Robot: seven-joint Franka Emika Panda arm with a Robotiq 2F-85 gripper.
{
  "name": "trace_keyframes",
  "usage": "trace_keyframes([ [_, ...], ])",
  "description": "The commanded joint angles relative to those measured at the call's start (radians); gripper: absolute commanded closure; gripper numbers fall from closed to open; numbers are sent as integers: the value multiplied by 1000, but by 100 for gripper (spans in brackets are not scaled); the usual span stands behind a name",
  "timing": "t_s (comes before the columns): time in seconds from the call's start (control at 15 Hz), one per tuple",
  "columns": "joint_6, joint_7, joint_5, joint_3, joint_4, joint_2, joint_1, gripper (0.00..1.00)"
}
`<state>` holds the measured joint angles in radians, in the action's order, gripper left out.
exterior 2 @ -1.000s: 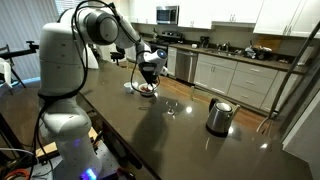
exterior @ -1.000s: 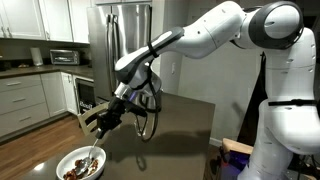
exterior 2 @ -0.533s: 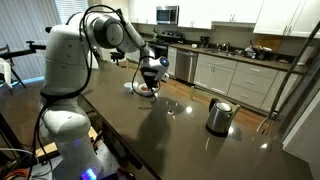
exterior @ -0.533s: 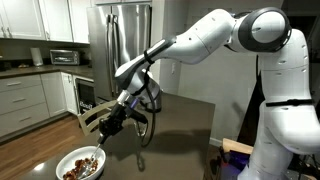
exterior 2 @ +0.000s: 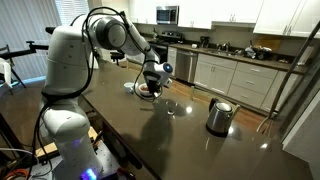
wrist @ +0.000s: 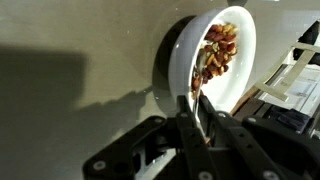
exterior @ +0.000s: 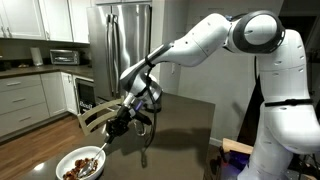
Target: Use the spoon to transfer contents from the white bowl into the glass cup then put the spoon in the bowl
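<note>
The white bowl [exterior: 64,161] sits near the table's edge and holds brown and reddish contents [exterior: 80,170]. My gripper [exterior: 118,126] is opening around the spoon [exterior: 103,149], whose thin handle slants down to the bowl's rim. In the wrist view the spoon [wrist: 195,103] runs from my gripper [wrist: 198,126] to the white bowl [wrist: 183,55], into the contents [wrist: 218,50]. Whether the spoon carries any contents is hidden. In an exterior view my gripper [exterior 2: 154,79] hangs over the bowl [exterior 2: 140,90], and the glass cup [exterior 2: 172,107] stands a short way off on the dark table.
A steel kettle [exterior 2: 219,116] with a black handle stands beyond the glass cup. The dark table [exterior 2: 150,135] stretches toward the camera. The robot's white base [exterior 2: 91,167] stands by the table. Kitchen cabinets and a fridge [exterior: 120,40] are behind.
My gripper has shifted with the spoon a little away from the bowl's middle, toward the glass cup's side. My gripper has also come down lower.
</note>
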<state>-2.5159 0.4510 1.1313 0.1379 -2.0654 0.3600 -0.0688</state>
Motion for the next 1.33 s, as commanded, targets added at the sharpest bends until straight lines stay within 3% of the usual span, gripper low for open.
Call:
trace_keyframes([
  [0.0,-12,-8,-16,-21,-42,-15,9,76],
  [0.27,-45,-77,-107,-56,-84,-60,-8,63],
  [0.47,-82,-194,-260,-76,-118,-116,-22,48],
  [0.93,-43,-562,-722,-93,-131,-260,-24,50],
  [1.27,44,-751,-969,-88,-113,-354,-20,41],
])
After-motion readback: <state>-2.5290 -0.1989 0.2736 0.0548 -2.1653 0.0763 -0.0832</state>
